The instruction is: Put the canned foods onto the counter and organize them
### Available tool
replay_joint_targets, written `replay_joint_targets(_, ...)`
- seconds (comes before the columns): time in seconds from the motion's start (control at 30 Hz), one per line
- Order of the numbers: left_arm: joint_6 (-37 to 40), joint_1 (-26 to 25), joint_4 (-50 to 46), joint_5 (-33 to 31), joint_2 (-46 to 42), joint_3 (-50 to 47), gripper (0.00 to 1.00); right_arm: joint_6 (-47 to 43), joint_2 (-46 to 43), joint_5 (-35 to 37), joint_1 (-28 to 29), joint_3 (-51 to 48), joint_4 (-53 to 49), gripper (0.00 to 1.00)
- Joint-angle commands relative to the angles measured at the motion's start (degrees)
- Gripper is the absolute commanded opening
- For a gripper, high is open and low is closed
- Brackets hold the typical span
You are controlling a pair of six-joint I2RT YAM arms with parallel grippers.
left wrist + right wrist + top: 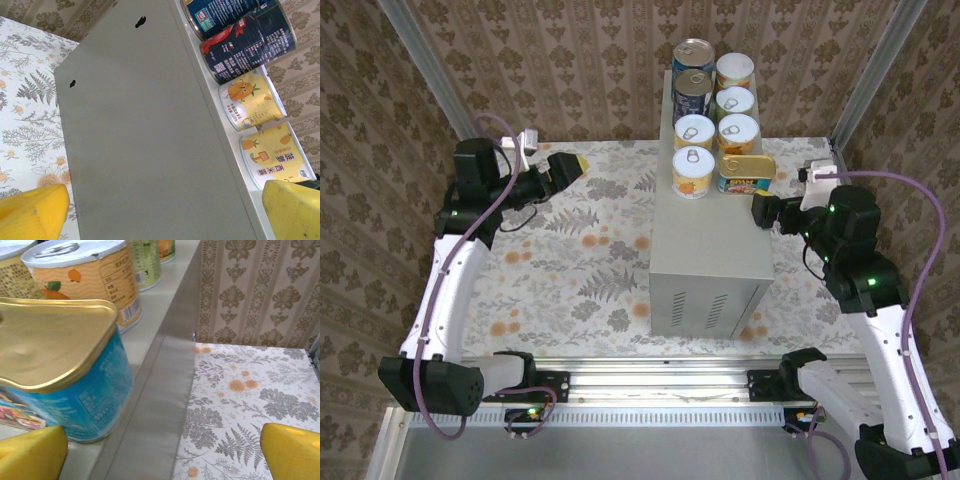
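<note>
The canned foods stand in two rows on the back half of the counter (710,240). Two blue cans (693,75) are at the far left, with short yellow cans (694,150) in front and beside them. The flat oblong tin (747,172) is front right. My left gripper (576,164) hangs open left of the counter, holding nothing. My right gripper (758,211) is open at the counter's right edge, just short of the oblong tin (60,375). The yellow fingers (295,452) are spread wide apart, with the tin's blue side close to the left one.
The left wrist view looks along the counter's grey side wall (140,140), with blue cans (240,35) and yellow cans (252,100) on its top. The floral floor surface (570,260) lies all around the counter. Patterned walls close the space on three sides.
</note>
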Motion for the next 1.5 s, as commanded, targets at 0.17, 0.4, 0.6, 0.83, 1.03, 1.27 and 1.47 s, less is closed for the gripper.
replay_joint_targets(0.17,1.2,-0.4,0.8,0.1,-0.2,1.3,1.0,1.1,-3.1,0.9,-4.7,-0.9,-6.2,1.0)
replay_joint_targets(0.4,1.2,-0.7,0.9,0.1,-0.3,1.3,1.0,3.5,-3.4,0.5,-9.7,-0.1,-7.5,1.0)
replay_joint_targets(0.6,1.4,-0.8,0.6,0.0,-0.5,1.3,1.0,5.2,-0.5,-4.7,-14.2,-0.3,-2.6,1.0)
replay_joint_targets(0.83,2.2,-0.8,-0.6,-0.4,-0.6,1.7,1.0,4.3,4.1,-8.9,-15.0,-0.1,5.6,1.0)
replay_joint_targets(1.03,2.3,-0.7,-0.6,-0.6,-0.2,1.9,1.0,3.6,8.3,-10.6,-15.0,1.9,7.6,1.0)
replay_joint_targets(1.27,2.3,-0.7,-0.4,-0.5,0.6,2.4,1.0,2.3,9.1,-11.8,-15.0,1.2,9.5,1.0)
replay_joint_targets(1.47,2.2,-0.7,0.0,-0.4,0.9,2.5,1.0,1.9,9.2,-13.3,-14.9,0.9,10.2,1.0)
